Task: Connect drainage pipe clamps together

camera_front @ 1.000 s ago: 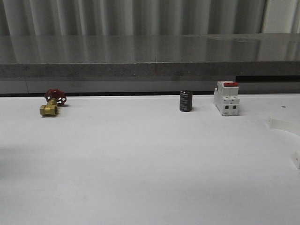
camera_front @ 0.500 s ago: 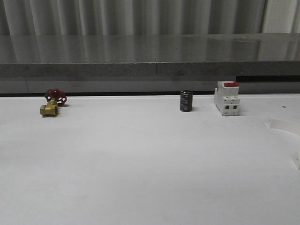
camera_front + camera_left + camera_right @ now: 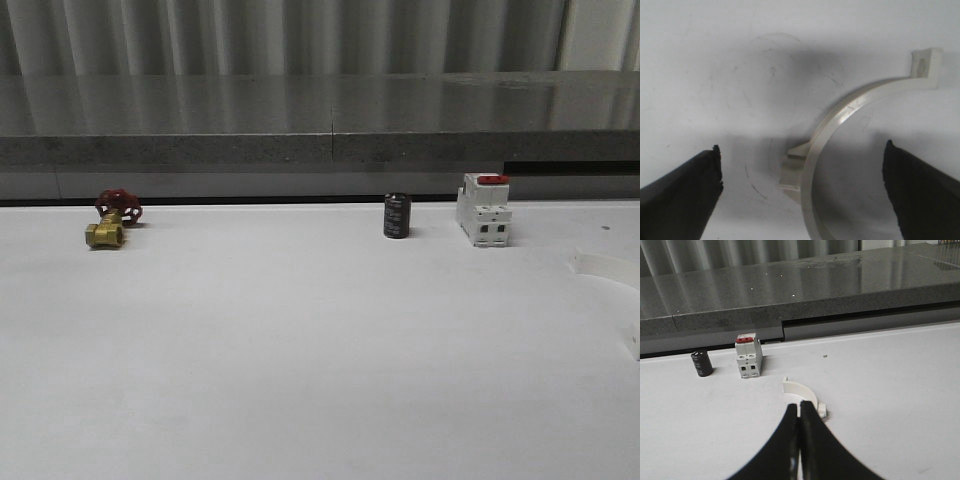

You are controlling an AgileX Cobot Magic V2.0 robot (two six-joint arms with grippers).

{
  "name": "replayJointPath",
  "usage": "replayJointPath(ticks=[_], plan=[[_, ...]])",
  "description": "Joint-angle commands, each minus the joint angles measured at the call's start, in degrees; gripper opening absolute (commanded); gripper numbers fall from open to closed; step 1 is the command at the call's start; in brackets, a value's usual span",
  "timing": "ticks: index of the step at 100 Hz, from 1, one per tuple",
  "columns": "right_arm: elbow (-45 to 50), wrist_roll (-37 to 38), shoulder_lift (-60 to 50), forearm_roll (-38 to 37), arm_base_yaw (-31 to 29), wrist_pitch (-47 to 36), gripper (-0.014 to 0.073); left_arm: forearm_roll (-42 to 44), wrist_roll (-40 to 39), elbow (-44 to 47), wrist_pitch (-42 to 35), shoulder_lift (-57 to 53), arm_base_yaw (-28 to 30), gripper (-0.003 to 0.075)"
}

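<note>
Two clamp halves (image 3: 840, 130) (image 3: 802, 392) lying free, left tool (image 3: 802, 192) spread wide, right tool (image 3: 799, 432) pinched, empty.

The clamp half (image 3: 850, 107) looks like smooth cream plastic with a soft shine, and it lies on a matt white table (image 3: 715, 60) with faint scuff marks. The valve (image 3: 104, 235) has a shiny brass-colored metal body, and the switch (image 3: 484, 212) looks like white plastic. The ledge (image 3: 300, 110) behind is gray, speckled and glossy.
</note>
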Motion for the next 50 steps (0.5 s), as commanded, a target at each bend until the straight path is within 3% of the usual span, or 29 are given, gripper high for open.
replayJointPath(ticks=[1,38,50], plan=[[-0.91,-0.57,-0.89,-0.17,-0.15,-4.5,-0.0069,-0.79,0.64,-1.76,-1.57,-2.0,-0.11,0.0617],[-0.91,-0.57,-0.89,-0.17,-0.15,-4.5,-0.0069,-0.69,0.76,-1.76,-2.08,-0.87,-0.11,0.0615],[-0.91,-0.57,-0.89,-0.17,-0.15,-4.5,-0.0069,-0.69,0.76,-1.76,-1.22,-0.87,-0.11,0.0517]])
